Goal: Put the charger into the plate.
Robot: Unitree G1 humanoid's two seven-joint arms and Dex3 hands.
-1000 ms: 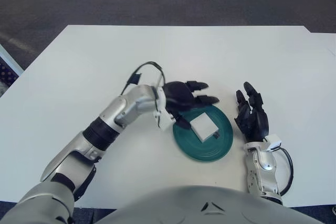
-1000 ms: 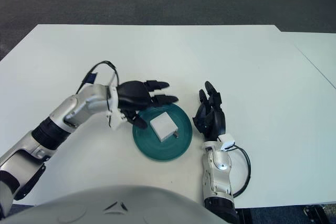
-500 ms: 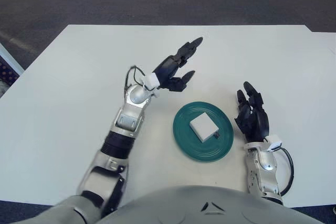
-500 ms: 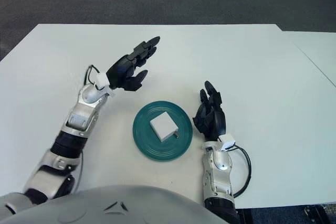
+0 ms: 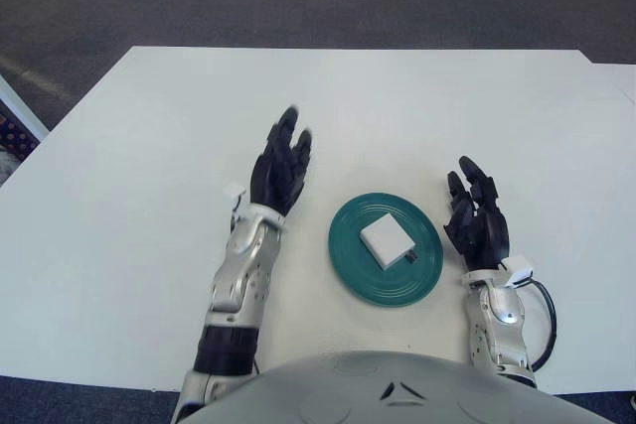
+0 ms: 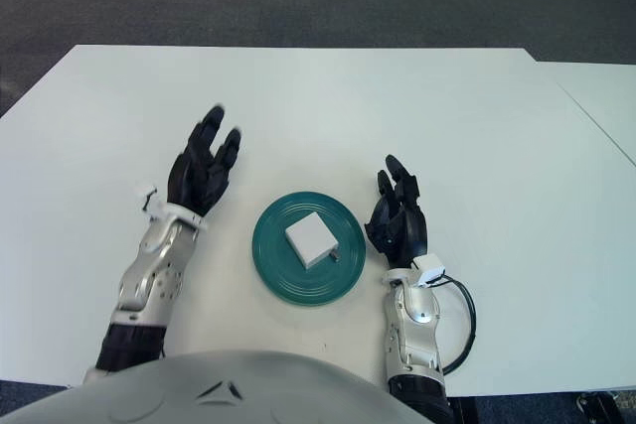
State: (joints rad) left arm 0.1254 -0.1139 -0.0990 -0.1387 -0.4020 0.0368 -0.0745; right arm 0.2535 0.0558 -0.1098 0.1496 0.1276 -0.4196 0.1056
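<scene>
A white square charger (image 5: 386, 240) lies in the middle of a round dark green plate (image 5: 350, 267) on the white table. My left hand (image 5: 280, 168) is open and empty, fingers stretched forward, just left of the plate and apart from it. My right hand (image 5: 476, 215) is open and empty, resting just right of the plate.
The white table (image 5: 149, 146) stretches wide to the left and back. Its front edge runs close to my body. A second table edge shows at the far right (image 6: 596, 96). A black cable (image 5: 547, 320) loops at my right wrist.
My left hand has let go of the charger in the plate, lifted away up and back, then drawn back and is still moving, open in the air left of the plate. My right hand has not moved.
</scene>
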